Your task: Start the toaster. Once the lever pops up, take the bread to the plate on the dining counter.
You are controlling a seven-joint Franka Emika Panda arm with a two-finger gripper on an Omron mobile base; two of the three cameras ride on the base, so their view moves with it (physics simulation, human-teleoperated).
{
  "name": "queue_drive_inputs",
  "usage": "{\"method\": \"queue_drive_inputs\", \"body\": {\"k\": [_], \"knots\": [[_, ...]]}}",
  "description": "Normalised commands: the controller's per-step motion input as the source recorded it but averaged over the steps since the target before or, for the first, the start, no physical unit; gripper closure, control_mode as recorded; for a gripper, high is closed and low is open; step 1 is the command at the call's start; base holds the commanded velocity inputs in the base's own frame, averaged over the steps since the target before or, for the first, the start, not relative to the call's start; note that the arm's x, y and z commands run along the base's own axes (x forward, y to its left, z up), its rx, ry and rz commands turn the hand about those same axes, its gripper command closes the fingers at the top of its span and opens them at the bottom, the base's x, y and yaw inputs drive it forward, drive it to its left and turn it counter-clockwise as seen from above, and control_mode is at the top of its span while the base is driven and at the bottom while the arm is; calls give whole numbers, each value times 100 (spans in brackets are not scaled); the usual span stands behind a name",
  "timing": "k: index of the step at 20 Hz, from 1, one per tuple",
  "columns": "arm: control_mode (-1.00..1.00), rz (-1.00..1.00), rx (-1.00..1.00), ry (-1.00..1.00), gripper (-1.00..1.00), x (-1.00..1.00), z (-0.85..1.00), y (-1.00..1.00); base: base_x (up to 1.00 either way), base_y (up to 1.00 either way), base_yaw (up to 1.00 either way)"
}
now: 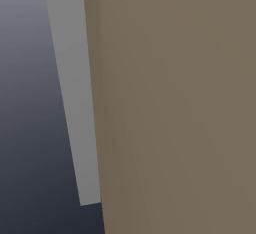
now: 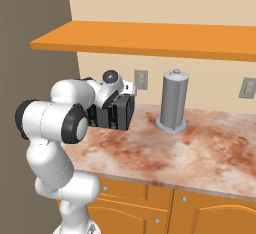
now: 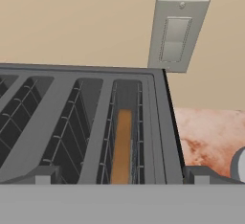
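Observation:
A black toaster [image 2: 114,111] stands at the left end of a marbled counter, against the wall. From above, the toaster [image 3: 72,122] shows several wire-lined slots. The bread [image 3: 123,146], a tan-brown slice on edge, sits deep in the rightmost slot. My gripper [image 3: 123,176] hovers just above that slot and is open, with one fingertip [image 3: 45,175] on each side and nothing between them. In the right base view my hand reaches over the toaster's top and hides the fingers. The plate and the dining counter are out of view.
A tall grey cylinder [image 2: 173,103] stands on the counter [image 2: 200,153] right of the toaster. An orange shelf [image 2: 150,38] hangs overhead. A wall switch plate [image 3: 178,34] is behind the toaster. A brown panel [image 1: 175,103] blocks the left base view.

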Motion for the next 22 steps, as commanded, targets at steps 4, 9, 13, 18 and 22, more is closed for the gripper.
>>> {"method": "queue_drive_inputs", "body": {"k": [4,9,13,18,22], "knots": [[-100,0,0,0,-100,0,0,0,0,0,0],[-100,0,0,0,-100,0,0,0,0,0,0],[-100,0,0,0,-100,0,0,0,0,0,0],[-100,0,0,0,-100,0,0,0,0,0,0],[-100,0,0,0,-100,0,0,0,0,0,0]]}}
